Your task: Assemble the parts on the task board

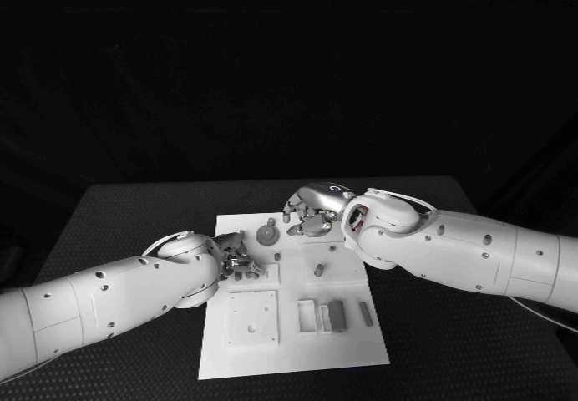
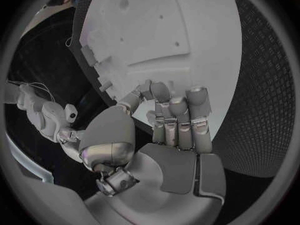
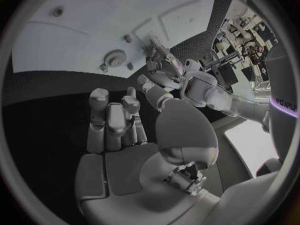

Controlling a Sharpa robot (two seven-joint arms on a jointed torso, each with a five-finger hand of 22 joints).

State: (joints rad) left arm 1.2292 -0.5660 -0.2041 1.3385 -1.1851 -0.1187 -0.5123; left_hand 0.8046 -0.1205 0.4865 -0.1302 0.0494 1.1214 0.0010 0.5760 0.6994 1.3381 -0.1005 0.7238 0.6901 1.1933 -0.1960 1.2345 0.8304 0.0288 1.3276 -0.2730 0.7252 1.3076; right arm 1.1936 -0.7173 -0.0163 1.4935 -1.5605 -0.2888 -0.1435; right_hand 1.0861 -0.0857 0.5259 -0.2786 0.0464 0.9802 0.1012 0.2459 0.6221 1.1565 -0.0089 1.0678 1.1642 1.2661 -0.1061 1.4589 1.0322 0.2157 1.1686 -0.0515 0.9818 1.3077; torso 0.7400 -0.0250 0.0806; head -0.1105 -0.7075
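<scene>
Head view: the task board (image 1: 295, 351) is seen as a flat white rectangular plate lying lengthwise in the middle of the black bench (image 1: 133, 217), whose surface is finely textured; small grey parts are spread over the board. A toothed gear (image 1: 266, 234) is seen near the far end, with a small upright peg (image 1: 319, 270) towards the middle; nearer the robot, a square white plate with small holes (image 1: 253, 318) is set at the board's left side, and beside it two open white trays (image 1: 308, 316), a grey rectangular block (image 1: 336, 315) and a slim grey bar (image 1: 366, 313) are laid side by side; one block and one bar are counted. Two hands are seen, both silver and metallic on smooth white arms. The left hand (image 1: 235, 261) is placed at the board's left edge, fingers curled down onto a small square plate (image 1: 263, 272); whether anything is held there cannot be told from the head view; in the left wrist view the left hand (image 2: 172, 120) is shown with fingers bent and close together over the white board (image 2: 156, 30), nothing between them. The right hand (image 1: 311, 213) is held over the board's far end, just beside the gear; in the right wrist view the right hand (image 3: 125, 120) is shown with fingers bent inward over an empty palm, and the gear (image 3: 113, 58) is seen on the board beyond.
</scene>
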